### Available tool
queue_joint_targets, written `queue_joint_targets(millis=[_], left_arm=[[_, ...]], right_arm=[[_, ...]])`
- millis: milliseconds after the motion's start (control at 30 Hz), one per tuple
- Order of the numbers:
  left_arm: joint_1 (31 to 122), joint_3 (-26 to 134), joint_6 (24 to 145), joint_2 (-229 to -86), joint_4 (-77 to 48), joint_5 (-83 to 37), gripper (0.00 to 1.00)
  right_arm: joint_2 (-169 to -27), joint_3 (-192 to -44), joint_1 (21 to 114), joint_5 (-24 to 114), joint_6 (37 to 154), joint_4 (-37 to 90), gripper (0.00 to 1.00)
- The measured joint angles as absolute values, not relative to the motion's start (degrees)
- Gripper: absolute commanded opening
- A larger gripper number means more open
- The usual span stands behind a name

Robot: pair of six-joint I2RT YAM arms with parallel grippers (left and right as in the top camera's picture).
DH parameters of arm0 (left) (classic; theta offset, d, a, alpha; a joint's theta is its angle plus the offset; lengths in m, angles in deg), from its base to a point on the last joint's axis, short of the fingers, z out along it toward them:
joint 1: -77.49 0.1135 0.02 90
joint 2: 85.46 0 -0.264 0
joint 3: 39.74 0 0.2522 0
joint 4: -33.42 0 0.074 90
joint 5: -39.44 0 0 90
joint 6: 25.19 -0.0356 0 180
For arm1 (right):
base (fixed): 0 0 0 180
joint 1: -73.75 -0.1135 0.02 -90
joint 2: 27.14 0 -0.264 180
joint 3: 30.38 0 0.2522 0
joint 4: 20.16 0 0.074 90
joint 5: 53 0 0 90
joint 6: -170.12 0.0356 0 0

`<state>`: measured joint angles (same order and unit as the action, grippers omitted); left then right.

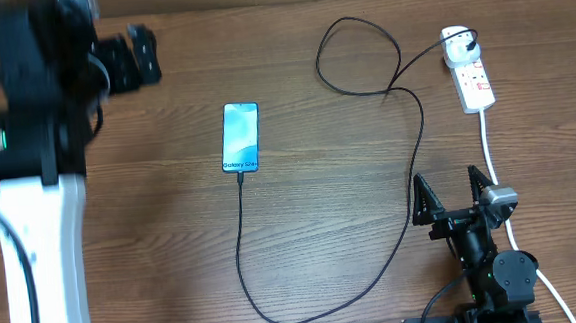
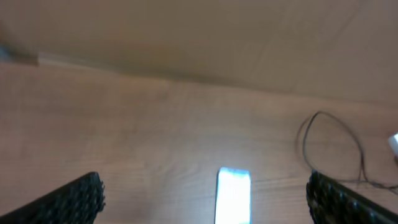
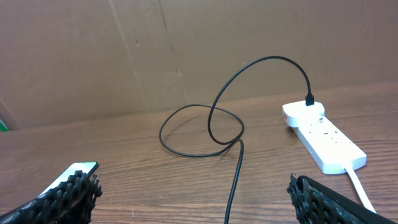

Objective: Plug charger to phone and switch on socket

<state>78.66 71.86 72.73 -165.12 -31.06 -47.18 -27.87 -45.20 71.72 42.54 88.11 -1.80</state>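
The phone point(image 1: 241, 136) lies flat mid-table with its teal screen up; it also shows in the left wrist view point(image 2: 233, 194) and at the left edge of the right wrist view point(image 3: 76, 172). The black charger cable point(image 1: 241, 246) meets the phone's near end, sweeps right, loops point(image 3: 202, 127) and ends at a white plug point(image 1: 457, 43) in the white socket strip point(image 1: 473, 80), also in the right wrist view point(image 3: 326, 142). My left gripper point(image 1: 129, 57) is open and empty, high at the far left point(image 2: 202, 190). My right gripper point(image 1: 453, 195) is open and empty near the front right, the cable between its fingers' line of sight point(image 3: 193, 196).
The strip's thick white cord point(image 1: 492, 159) runs toward the front edge beside my right arm. A brown cardboard wall point(image 3: 186, 50) stands behind the table. The left arm's white body point(image 1: 38, 257) covers the table's left side.
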Motion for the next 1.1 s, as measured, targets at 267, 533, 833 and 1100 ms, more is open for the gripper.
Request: queue_joint_targets(millis=[267,533,833,1100], left_arm=[[78.66,39.65,69.02,-143.61,-9.38,-44.12,1.0],[78.66,10.68,63.9,-118.89,9.94,-42.46,0.99],[78.66,-10.76,56.95,-101.36,20.59,-39.82,1.0],[78.66,-17.9,52.95,-94.26,21.07,-39.58,1.0]], right_arm=[[-27.87,-45.2,71.7,42.54,88.24,-1.8,1.0],[-27.83,-45.2,71.7,42.54,88.29,-1.82,1.0],[-27.83,-45.2,71.7,42.56,88.42,-1.8,1.0],[-27.83,-45.2,71.7,42.54,88.46,-1.78,1.0]])
